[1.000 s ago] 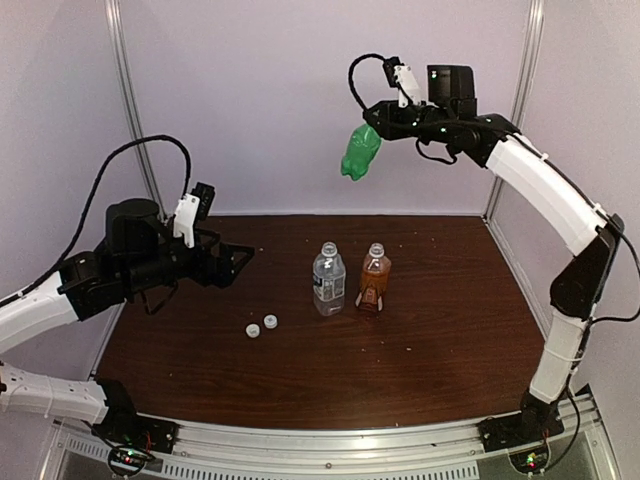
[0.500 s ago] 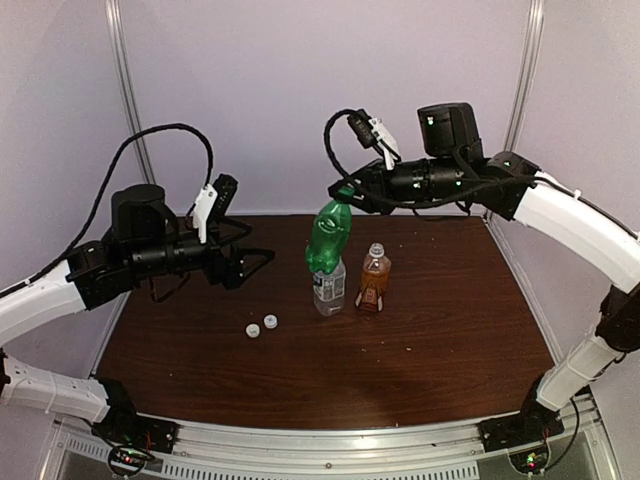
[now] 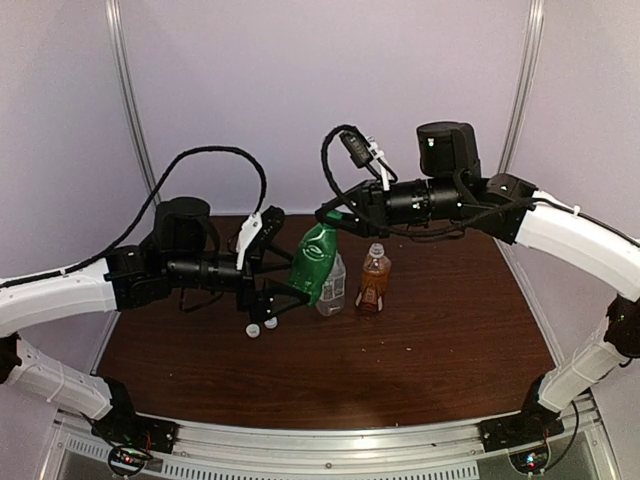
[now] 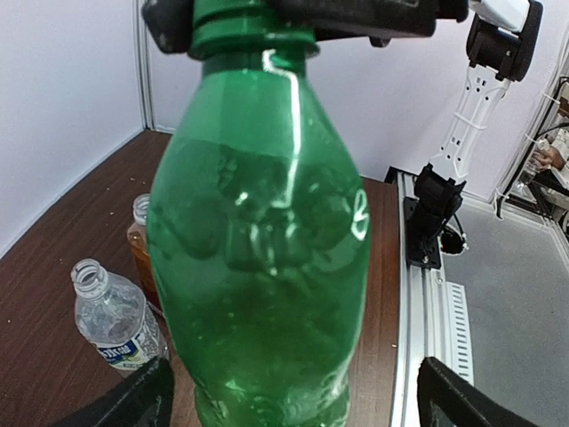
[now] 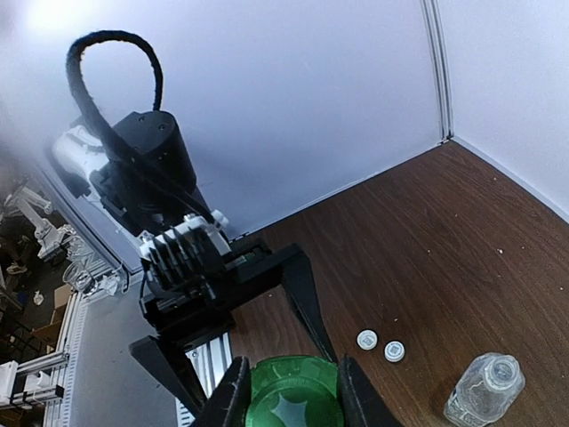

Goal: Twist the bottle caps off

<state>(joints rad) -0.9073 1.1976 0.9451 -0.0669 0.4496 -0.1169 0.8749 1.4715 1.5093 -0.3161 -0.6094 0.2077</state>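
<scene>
Left wrist view: if the wide-spread left pincer (image 4: 289,405) closes too softly, the green bottle (image 4: 267,267) may spin with its cap (image 4: 253,31) or drop onto the uncapped bottles (image 4: 111,320) at lower left. Hanging mid-frame above the tabletop (image 4: 53,294), it sits between the left fingers (image 4: 129,405) in the lower corners, not yet gripped, its cap clenched by the right pincer (image 5: 289,391) at top.

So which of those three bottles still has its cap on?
The green bottle, up in the air, with its green cap on. The clear bottle and the amber bottle stand open on the table, two white caps lying loose nearby.
</scene>
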